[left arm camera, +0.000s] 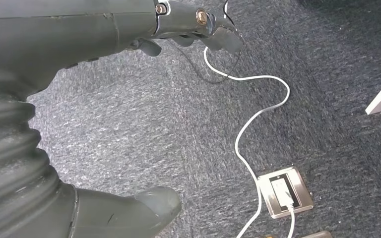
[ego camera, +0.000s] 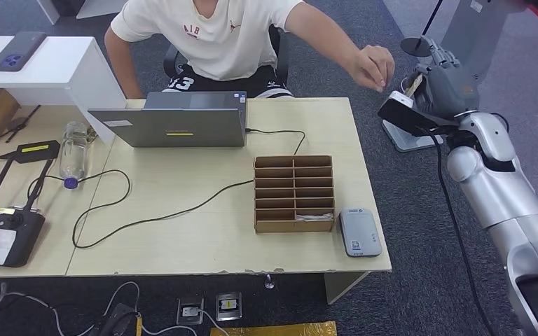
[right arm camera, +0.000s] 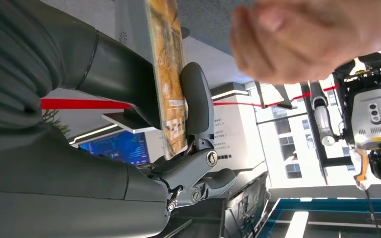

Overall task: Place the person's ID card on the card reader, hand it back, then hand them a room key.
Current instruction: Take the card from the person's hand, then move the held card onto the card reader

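Beyond the desk (ego camera: 182,231) edge, the right hand (ego camera: 431,87) pinches a card (right arm camera: 168,79), seen edge-on in its wrist view; the person's hand (ego camera: 373,66) hovers close. The left hand (left arm camera: 79,124) hangs empty, fingers apart.

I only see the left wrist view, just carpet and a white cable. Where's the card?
Observer: The right hand pinches the card between its thumb and fingers, off the table's right end.
Operator: Is somebody taking it?
Observer: The person's hand reaches just above it; I cannot tell whether it touches the card.
Operator: Where's the card reader?
Observer: The grey card reader lies on the table, beside the cardboard slot box.
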You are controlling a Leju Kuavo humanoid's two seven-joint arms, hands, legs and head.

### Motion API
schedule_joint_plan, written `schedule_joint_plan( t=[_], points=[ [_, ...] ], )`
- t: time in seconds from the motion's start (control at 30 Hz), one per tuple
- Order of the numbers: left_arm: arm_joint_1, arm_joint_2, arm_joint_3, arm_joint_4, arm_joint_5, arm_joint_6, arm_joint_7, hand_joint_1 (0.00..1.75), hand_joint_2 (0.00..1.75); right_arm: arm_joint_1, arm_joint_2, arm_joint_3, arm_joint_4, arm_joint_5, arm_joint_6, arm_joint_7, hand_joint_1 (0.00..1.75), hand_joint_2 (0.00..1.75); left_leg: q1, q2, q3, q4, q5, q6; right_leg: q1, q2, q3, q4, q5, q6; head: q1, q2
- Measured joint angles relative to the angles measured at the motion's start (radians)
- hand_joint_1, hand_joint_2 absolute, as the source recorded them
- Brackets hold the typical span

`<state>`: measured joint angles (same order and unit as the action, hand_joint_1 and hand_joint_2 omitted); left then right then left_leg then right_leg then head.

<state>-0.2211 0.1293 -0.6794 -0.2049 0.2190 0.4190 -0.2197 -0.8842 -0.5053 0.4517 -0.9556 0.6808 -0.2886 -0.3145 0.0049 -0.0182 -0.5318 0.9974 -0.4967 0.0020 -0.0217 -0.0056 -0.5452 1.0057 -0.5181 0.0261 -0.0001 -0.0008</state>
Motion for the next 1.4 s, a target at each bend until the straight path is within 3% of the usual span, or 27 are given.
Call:
schedule_joint_plan(
  t=[0.47,0.6,0.7,0.93,1.4],
  points=[
    [0.009,0.003,-0.001,0.0,0.013,0.0,0.002,0.0,1.75,0.045,-0.013,-0.005,-0.022,-0.066,0.066,0.046,1.75,1.75,0.0,0.0,0.0,0.0,0.0,0.0,0.0,0.0,0.0,0.0,0.0,0.0,0.0,0.0],
    [0.023,0.006,-0.001,0.001,0.031,-0.009,0.01,0.0,1.75,0.203,-0.016,-0.024,-0.072,-0.158,0.125,0.124,1.75,1.75,0.0,0.0,0.0,0.0,0.0,0.0,0.0,0.0,0.0,0.0,0.0,0.0,0.0,0.0],
    [0.023,0.008,-0.001,0.002,0.03,-0.013,0.015,0.0,1.75,0.288,-0.017,-0.026,-0.107,-0.146,0.131,0.155,1.75,1.75,0.0,0.0,0.0,0.0,0.0,0.0,0.0,0.0,0.0,0.0,0.0,0.0,0.0,0.0],
    [0.021,0.008,-0.002,0.002,0.025,-0.017,0.028,0.0,1.75,0.414,-0.022,-0.026,-0.162,-0.114,0.134,0.196,1.75,1.75,0.0,0.001,0.0,0.0,0.0,0.0,0.0,0.001,0.0,0.0,0.0,0.0,0.0,0.0],
    [0.028,0.007,-0.003,0.002,0.044,0.0,0.029,0.0,1.75,0.456,0.004,-0.013,-0.177,-0.066,0.149,0.191,1.75,1.75,0.0,0.001,0.0,0.0,0.0,0.0,0.0,0.001,0.0,0.0,0.0,0.0,0.0,0.0]
  ],
)
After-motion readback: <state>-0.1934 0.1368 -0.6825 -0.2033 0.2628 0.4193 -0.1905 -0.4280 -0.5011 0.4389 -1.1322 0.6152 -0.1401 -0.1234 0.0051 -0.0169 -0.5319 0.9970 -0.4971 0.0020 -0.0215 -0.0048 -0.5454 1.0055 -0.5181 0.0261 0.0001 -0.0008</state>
